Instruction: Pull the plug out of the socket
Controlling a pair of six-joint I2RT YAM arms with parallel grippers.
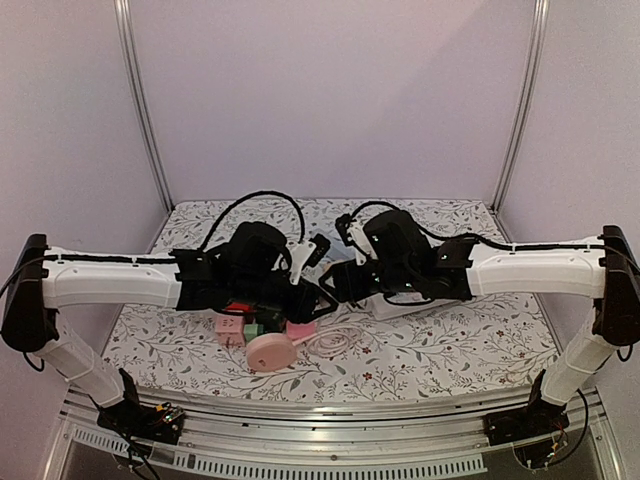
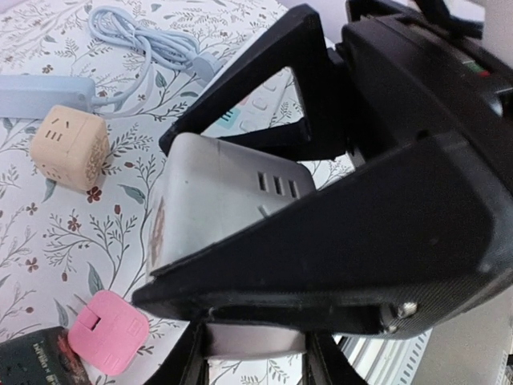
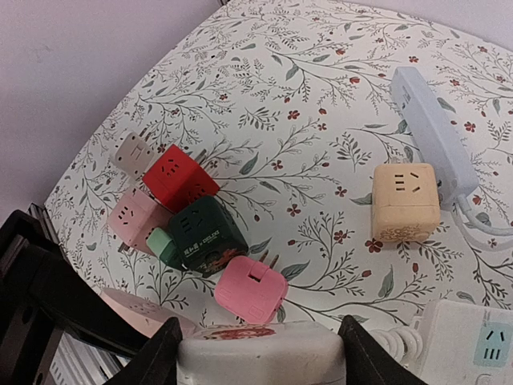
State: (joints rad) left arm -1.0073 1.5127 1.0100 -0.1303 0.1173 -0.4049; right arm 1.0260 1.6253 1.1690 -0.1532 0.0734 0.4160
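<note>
Where the two arms meet over the middle of the floral table (image 1: 450, 340), the left gripper (image 1: 315, 298) and right gripper (image 1: 348, 283) sit tip to tip; from the left wrist, the right fingers press opposite sides of a grey cube (image 2: 224, 192) with slots, above the table; from the right wrist, the right fingers (image 3: 361, 361) clamp a white block (image 3: 264, 357) at the bottom edge, a pink cube (image 3: 250, 290) just beyond; which part is plug or socket I cannot tell.

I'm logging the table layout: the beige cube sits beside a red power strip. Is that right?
Not quite. The power strip beside the beige cube is pale blue, not red. The right wrist view shows the two side by side.
</note>
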